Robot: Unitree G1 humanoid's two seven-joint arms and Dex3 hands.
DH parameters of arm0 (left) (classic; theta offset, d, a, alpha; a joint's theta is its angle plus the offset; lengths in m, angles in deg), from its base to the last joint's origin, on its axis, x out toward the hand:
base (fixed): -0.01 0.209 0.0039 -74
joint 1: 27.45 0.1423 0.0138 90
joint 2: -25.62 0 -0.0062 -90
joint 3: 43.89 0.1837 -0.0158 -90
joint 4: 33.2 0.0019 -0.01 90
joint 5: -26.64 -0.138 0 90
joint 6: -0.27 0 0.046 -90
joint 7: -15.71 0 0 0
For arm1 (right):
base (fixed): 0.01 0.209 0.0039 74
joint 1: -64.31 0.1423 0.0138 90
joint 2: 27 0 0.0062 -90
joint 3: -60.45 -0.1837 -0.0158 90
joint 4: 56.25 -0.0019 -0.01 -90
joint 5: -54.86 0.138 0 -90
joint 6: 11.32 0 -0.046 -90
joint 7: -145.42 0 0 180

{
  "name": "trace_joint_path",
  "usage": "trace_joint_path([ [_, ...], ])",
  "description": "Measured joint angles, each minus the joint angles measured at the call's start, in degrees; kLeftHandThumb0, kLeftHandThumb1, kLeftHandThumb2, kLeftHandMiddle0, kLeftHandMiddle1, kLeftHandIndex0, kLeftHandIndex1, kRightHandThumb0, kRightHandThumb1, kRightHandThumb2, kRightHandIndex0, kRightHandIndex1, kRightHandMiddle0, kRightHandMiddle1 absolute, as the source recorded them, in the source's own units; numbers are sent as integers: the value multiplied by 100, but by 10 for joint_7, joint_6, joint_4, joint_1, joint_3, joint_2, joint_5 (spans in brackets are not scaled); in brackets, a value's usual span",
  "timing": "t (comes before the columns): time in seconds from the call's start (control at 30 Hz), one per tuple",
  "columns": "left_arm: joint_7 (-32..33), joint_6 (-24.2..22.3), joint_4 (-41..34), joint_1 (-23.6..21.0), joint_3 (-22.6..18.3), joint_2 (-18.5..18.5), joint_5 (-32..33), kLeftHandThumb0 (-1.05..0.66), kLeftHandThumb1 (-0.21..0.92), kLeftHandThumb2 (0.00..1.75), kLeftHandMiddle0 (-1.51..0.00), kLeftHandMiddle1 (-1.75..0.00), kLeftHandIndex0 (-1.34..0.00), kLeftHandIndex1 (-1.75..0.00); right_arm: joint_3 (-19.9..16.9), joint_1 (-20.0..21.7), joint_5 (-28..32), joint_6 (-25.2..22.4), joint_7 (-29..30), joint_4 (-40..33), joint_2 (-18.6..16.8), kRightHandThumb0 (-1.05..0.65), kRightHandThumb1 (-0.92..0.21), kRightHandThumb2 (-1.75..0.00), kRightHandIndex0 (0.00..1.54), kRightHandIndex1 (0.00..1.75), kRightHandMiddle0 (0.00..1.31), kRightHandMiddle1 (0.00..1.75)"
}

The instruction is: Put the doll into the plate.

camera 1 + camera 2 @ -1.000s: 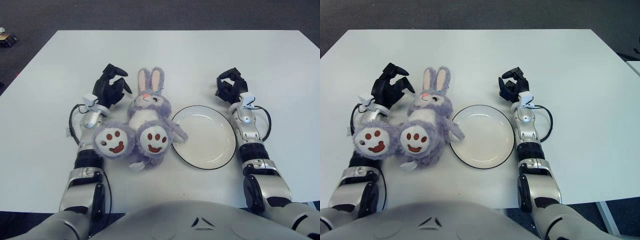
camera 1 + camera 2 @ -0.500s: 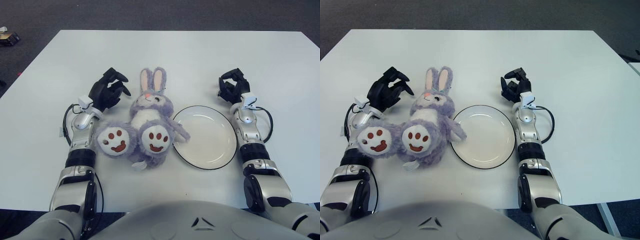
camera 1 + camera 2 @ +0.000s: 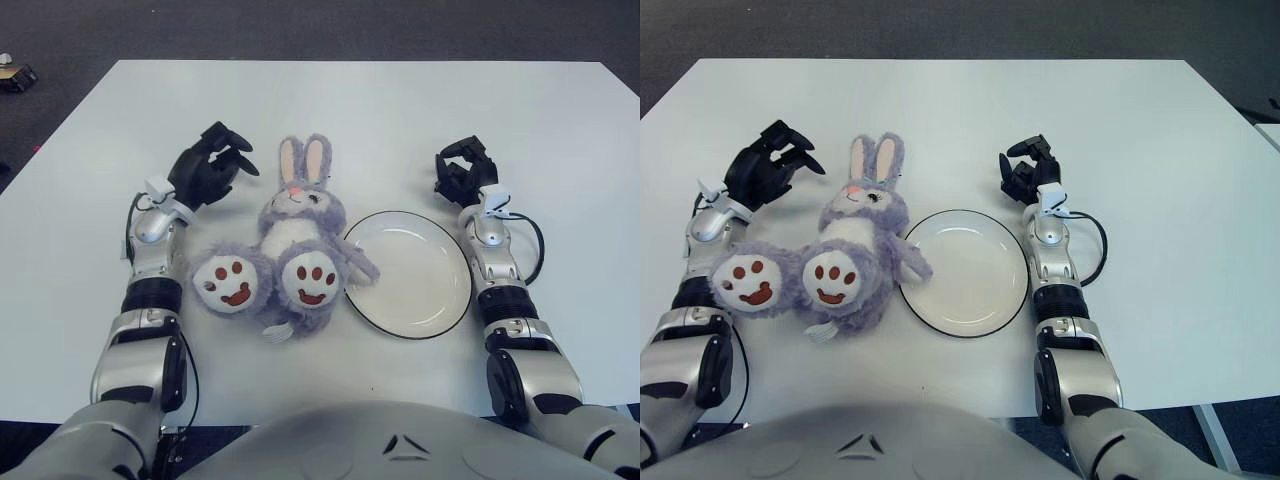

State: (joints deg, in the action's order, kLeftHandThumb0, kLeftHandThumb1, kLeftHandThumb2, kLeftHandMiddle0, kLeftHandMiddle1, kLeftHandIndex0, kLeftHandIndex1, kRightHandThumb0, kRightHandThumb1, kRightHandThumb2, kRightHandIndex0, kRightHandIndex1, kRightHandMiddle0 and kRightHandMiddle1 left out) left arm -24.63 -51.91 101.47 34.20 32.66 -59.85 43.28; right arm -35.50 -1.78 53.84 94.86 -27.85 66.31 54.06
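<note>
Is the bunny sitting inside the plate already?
No, the bunny lies on the white table just left of the plate, which holds nothing, with only one arm touching its rim.

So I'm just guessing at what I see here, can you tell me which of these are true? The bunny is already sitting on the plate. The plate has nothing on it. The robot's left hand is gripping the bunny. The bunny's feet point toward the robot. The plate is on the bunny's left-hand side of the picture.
1. The bunny is on the plate: false. It lies on the table beside it, one arm at the rim.
2. The plate holds nothing: true.
3. The left hand grips the bunny: false. It shows left of the bunny's head, apart from it, holding nothing.
4. The bunny's feet point toward the robot: true.
5. The plate is left of the bunny: false. It is to the right, near the right hand.
</note>
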Motion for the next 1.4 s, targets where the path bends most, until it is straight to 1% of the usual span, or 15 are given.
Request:
trace_joint_path([
  [0.03,-3,10,6,-5,-2,3,0,-43,90,3,-57,-37,-39,-53,0,0,0,-1,0,0,0,-37,-79,-59,87,175,38,163],
  [0.13,-11,32,14,-17,-6,7,4,-45,88,1,-60,-19,-43,-38,0,0,-1,-1,2,0,0,-37,-80,-59,87,175,38,163],
  [0.23,-18,49,23,-30,-9,9,8,-46,88,0,-61,-12,-44,-33,1,0,-1,-1,3,0,0,-37,-80,-58,87,175,38,163],
  [0.3,-21,56,28,-35,-10,9,9,-47,87,0,-59,-9,-44,-31,1,0,-1,-1,4,0,0,-37,-80,-58,87,175,38,163],
  [0.37,-22,64,33,-38,-11,9,9,-63,83,1,-47,-4,-38,-26,3,0,-1,-3,4,-1,0,-37,-80,-58,87,175,38,163],
  [0.43,-15,88,43,-39,-12,8,5,-72,82,1,-41,-2,-36,-23,5,0,-2,-6,5,-1,0,-37,-80,-58,87,175,38,163],
  [0.53,7,129,56,-39,-15,6,-9,-82,82,1,-32,-1,-33,-20,9,1,-4,-10,8,-1,0,-37,-80,-58,87,175,38,163],
  [0.63,24,154,66,-40,-16,6,-18,-85,82,1,-29,0,-32,-18,9,0,-5,-12,9,-2,1,-37,-80,-57,87,175,38,163],
  [0.77,33,169,76,-43,-15,6,-24,-87,83,1,-28,0,-32,-17,9,0,-6,-14,11,-4,2,-37,-80,-57,87,175,38,163],
  [0.9,34,184,79,-44,-14,6,-24,-89,82,0,-23,0,-30,-15,10,1,-8,-18,13,-5,3,-37,-81,-57,87,175,38,163],
  [1.07,21,207,83,-47,-12,6,-16,-91,82,0,-22,0,-29,-14,12,2,-14,-22,15,-6,3,-37,-81,-57,87,174,38,163],
  [1.27,10,218,90,-51,-10,6,-11,-91,82,0,-22,0,-29,-13,13,2,-18,-23,16,-7,3,-37,-81,-56,86,175,38,163],
  [1.3,9,220,91,-51,-9,6,-11,-93,82,0,-21,0,-28,-12,13,2,-18,-23,17,-7,3,-37,-81,-56,86,175,38,163],
  [1.37,-8,239,94,-51,-3,7,-7,-94,81,0,-20,0,-25,-11,13,2,-19,-24,17,-7,3,-37,-81,-56,86,175,37,163],
  [1.4,-19,255,94,-51,2,9,-7,-94,81,0,-20,0,-25,-11,13,2,-20,-25,18,-7,4,-37,-81,-56,86,175,37,163],
])
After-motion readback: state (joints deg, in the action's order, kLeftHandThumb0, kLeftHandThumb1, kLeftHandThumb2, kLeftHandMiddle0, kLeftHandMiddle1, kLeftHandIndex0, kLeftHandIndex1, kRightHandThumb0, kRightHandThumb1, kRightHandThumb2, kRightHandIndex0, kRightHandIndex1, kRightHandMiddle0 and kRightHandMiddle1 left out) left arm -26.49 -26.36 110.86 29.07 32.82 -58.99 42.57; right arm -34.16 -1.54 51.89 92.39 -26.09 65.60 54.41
